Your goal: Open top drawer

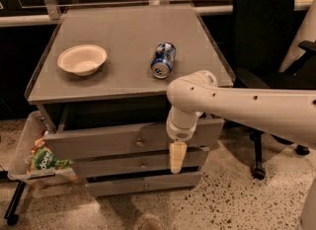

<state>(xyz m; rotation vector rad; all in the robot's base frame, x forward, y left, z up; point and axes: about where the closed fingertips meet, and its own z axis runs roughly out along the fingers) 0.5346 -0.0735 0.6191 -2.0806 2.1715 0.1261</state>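
While off knob (139, 141), gripper (177, 159) before top drawer (98, 142)

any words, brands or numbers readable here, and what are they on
No text reads clearly.
Blue and silver drink can, on its side: printed label, too blurred to read.
Green snack bag, left of the grey wooden top drawer: white lettering, too blurred to read.
White round bowl, top drawer, and the robot's hand hanging in front of the grey middle drawer: no markings visible.
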